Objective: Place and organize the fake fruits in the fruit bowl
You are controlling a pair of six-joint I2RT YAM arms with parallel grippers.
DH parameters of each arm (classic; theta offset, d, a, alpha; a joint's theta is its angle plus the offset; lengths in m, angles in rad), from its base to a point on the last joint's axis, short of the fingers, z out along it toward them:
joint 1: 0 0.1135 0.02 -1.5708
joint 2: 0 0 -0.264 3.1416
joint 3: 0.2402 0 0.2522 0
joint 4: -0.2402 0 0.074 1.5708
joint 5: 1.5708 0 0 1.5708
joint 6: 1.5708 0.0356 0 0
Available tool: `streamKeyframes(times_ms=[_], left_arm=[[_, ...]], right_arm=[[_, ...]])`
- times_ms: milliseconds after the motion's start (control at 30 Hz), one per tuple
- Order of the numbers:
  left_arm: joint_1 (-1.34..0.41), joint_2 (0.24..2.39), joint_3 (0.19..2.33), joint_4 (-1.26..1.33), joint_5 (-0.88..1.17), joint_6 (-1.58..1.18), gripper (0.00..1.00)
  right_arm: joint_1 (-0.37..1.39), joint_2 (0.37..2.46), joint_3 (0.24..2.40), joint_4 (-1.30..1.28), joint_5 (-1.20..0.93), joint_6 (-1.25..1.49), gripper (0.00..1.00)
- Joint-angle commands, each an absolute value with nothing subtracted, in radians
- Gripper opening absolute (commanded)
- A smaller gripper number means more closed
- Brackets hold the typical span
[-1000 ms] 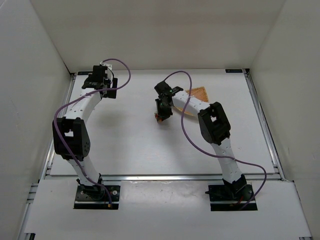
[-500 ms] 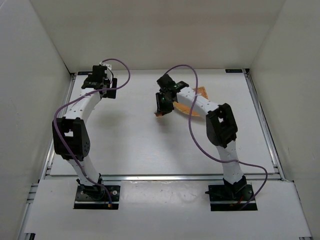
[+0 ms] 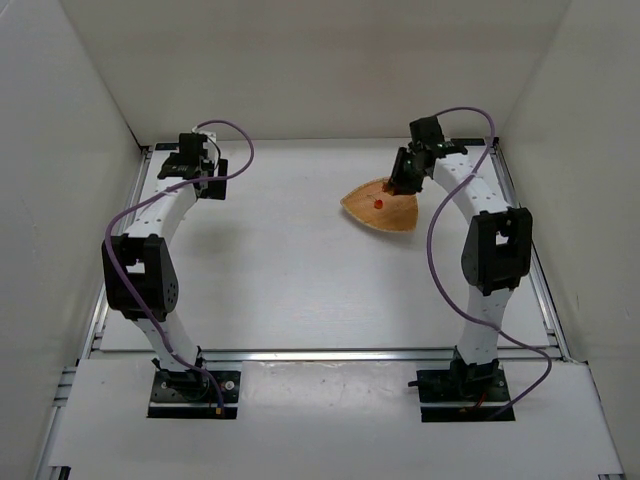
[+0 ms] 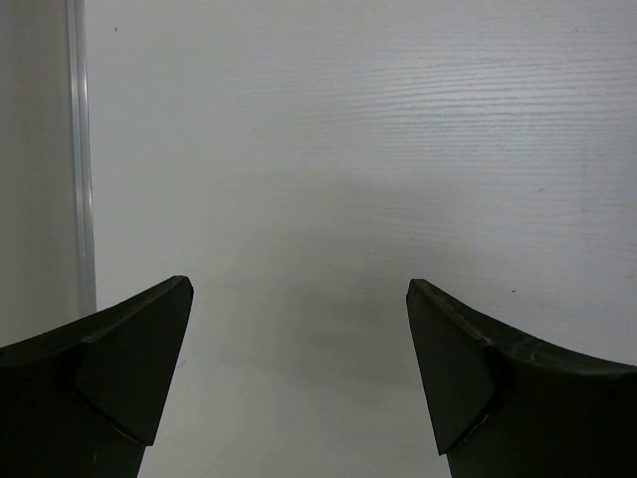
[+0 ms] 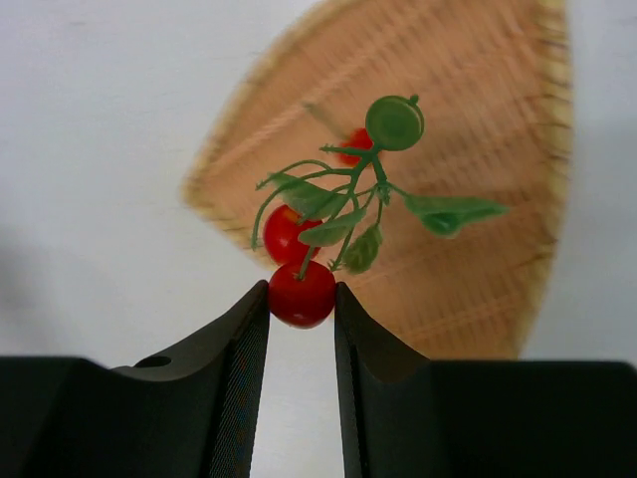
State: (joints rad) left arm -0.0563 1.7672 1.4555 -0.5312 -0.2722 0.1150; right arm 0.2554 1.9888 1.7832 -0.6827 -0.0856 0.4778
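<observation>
Between the jaws of your right gripper (image 5: 301, 295) sat the lowest red berry of the berry cluster (image 5: 289, 234), pinched from both sides with the jaws drawn narrow around it. Its second berry, thin green stems and leaves stood out past the fingertips. Beyond those tips, behind the leaves as the wrist camera looked, lay the fruit bowl (image 5: 478, 129). The clamped berry itself lined up with the bowl's near rim rather than its middle. How far above the weave the cluster hung, the pictures did not let you tell. Farther past the tips, a small red shape partly hidden by the stems was most likely the cherry (image 3: 377, 203). From overhead it lay inside the bowl, just to one side of your right jaws. So by my reading you were about halfway: one fruit was home and the other was in your grip at the bowl but not yet let go. What remained was to carry the cluster in over the middle, release it, and perhaps tidy the pair. Your left gripper (image 4: 299, 289) stood well away with its jaws spread wide and nothing between them, only bare table (image 4: 348, 119) beneath and ahead.
</observation>
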Motion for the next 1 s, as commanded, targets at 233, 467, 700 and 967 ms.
streamKeyframes(times_ms=[233, 467, 700, 967], left_arm=[[-0.046, 1.698, 1.448, -0.540, -0.255, 0.112, 1.00], [-0.046, 1.707, 1.457, -0.540, -0.255, 0.112, 1.00], [-0.037, 1.698, 1.457, -0.549, -0.264, 0.112, 1.00], [0.038, 1.668, 1.457, -0.549, -0.264, 0.094, 1.00]], right_arm=[[0.183, 2.028, 1.703, -0.701, -0.075, 0.436, 0.06], [0.183, 2.028, 1.703, -0.701, -0.135, 0.436, 0.34], [0.155, 1.950, 1.681, -0.710, -0.104, 0.426, 0.78], [0.008, 1.776, 1.612, -0.710, -0.133, 0.436, 0.96]])
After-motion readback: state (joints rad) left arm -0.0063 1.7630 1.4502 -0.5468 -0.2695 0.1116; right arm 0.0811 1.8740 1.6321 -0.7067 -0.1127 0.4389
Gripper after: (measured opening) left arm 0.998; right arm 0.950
